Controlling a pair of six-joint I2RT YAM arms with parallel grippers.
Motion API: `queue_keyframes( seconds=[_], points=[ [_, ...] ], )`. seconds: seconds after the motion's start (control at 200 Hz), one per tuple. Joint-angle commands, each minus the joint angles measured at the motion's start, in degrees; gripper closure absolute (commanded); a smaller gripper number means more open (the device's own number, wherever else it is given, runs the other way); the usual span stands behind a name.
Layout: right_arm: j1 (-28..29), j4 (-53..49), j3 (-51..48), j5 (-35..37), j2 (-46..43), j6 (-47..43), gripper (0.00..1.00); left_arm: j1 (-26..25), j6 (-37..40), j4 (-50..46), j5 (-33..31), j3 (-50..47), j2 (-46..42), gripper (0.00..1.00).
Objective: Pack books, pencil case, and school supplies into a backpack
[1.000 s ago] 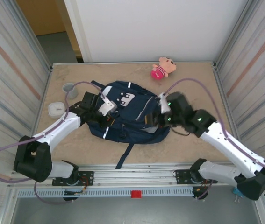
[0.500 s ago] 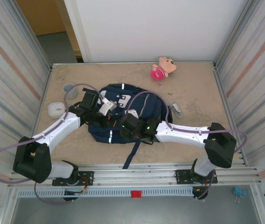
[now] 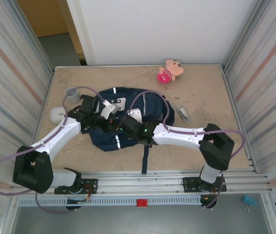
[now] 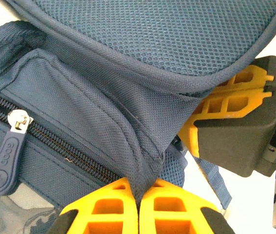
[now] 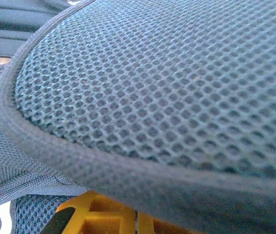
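Left gripper [image 4: 138,191] is clamped on a fold of the backpack [image 4: 79,117]; right gripper [image 5: 136,220], pressed closed, seems to pinch its mesh panel edge.

The backpack [image 3: 150,111] lies mid-table [image 3: 201,92], plush toy [image 3: 170,70] behind, cup [image 3: 71,93] left, slim oblong item [image 3: 182,112] right.

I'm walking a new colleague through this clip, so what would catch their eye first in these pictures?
The dark navy backpack lies bunched at centre, with both arms folded in over it. Up close, the left gripper is shut, pinching a fold of its fabric near a zipper pull, and the right gripper is closed just under the edge of the mesh panel. A pink plush toy sits by itself at the table's far edge.
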Motion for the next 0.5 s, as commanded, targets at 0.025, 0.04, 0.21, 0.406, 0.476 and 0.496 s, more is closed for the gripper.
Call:
queue_keyframes(
  seconds=[0.025, 0.04, 0.21, 0.406, 0.476, 0.496],
  points=[
    [-4.44, 0.26, -3.11, -3.19, -5.30, -1.23, 1.00, 1.03, 5.77, -4.62, -1.85, 3.16, -2.42, 1.00],
    [-4.79, 0.49, -3.32, -4.53, -5.68, -1.58, 1.00, 1.10, 6.18, -4.79, -2.39, 3.23, -2.30, 1.00],
    [-8.58, -0.77, -3.85, -16.71, -8.92, -5.78, 1.00, 1.31, 11.78, -6.04, -10.03, 3.58, 0.14, 1.00],
    [-13.47, -1.67, -4.72, -33.61, -11.02, -6.21, 1.00, 1.31, 16.73, -6.58, -16.23, 3.40, 1.20, 1.00],
    [-13.71, -1.62, -4.86, -37.67, -11.20, -6.22, 1.00, 1.31, 19.04, -6.04, -17.02, 2.81, 0.01, 0.96],
    [-13.75, -1.56, -4.95, -38.73, -11.15, -6.14, 1.00, 1.31, 19.79, -5.62, -16.61, 2.56, -0.56, 0.90]
  ],
)
